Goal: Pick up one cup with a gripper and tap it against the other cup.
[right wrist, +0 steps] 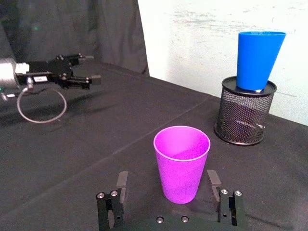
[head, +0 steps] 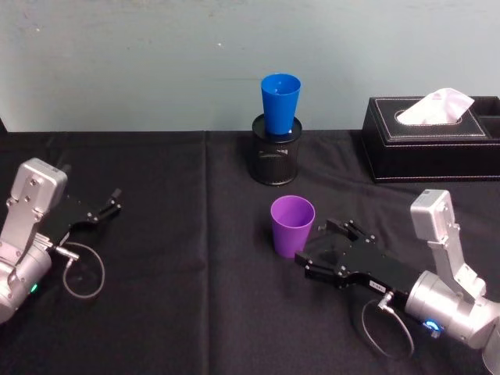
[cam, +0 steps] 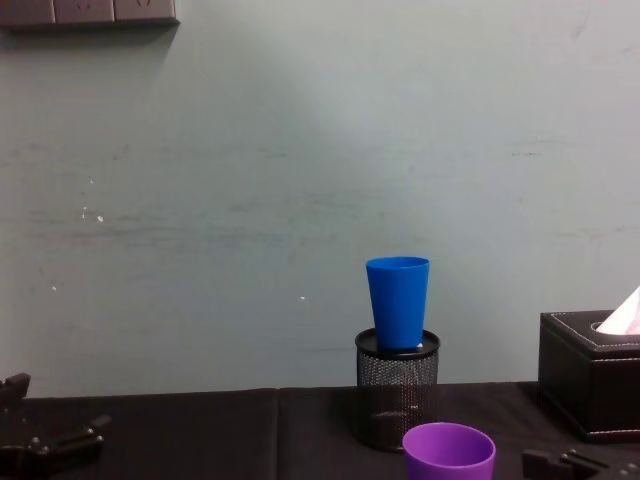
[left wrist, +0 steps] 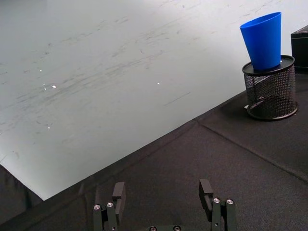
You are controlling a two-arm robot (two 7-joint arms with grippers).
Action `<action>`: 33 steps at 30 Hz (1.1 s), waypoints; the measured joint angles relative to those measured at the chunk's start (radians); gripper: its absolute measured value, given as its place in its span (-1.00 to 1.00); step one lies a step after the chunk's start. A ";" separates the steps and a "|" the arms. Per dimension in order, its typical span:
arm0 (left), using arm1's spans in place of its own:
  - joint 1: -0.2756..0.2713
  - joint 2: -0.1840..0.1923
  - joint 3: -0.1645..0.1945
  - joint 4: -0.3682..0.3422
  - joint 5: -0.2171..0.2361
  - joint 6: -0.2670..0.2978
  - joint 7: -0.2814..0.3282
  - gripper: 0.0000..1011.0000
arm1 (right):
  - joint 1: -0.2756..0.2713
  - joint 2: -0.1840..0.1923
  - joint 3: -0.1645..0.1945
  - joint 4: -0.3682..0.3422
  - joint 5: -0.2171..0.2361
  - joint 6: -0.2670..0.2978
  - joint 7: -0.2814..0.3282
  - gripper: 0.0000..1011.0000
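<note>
Closest to the lens, my right tool (right wrist: 167,179) lies low on the black table (head: 180,258), released, with one flat finger on each side of the purple cup (right wrist: 182,163). Neither finger appears to touch the cup's wall. That cup stands upright between the fingers, mouth up, and I can see it is empty.

Beyond the tool and raised above it, the blue cup (right wrist: 257,60) sits upright on the flat, closed base of an upside-down black mesh pen holder (right wrist: 243,115). No part of it is inside the holder. From what shows of its inside, it looks empty too. Farther off to the tool's outer side, a black tissue box (head: 433,141) has a white tissue (head: 437,105) poking out.

My left tool (left wrist: 162,190) rests far across the table, also released, with nothing between its fingers.

My judgement of the risks:
- The purple cup is light, smooth and tapered. If one finger arrives first it could push or tip the cup, and a hard squeeze could make it slide out.
- The blue cup seems only loosely perched. A firm tap might knock it off the holder, or topple the holder with it.
</note>
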 joint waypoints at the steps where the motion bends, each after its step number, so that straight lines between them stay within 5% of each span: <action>1: 0.000 0.000 0.000 0.000 0.000 0.000 0.000 0.98 | 0.005 -0.004 -0.002 0.007 -0.006 0.000 0.000 0.98; 8: 0.000 0.000 0.000 0.000 0.000 0.000 0.000 0.98 | 0.051 -0.041 -0.010 0.067 -0.055 -0.014 0.009 0.98; 33: 0.000 0.000 0.000 0.000 0.000 0.000 0.000 0.98 | 0.176 -0.168 0.000 0.265 -0.123 -0.074 0.051 0.98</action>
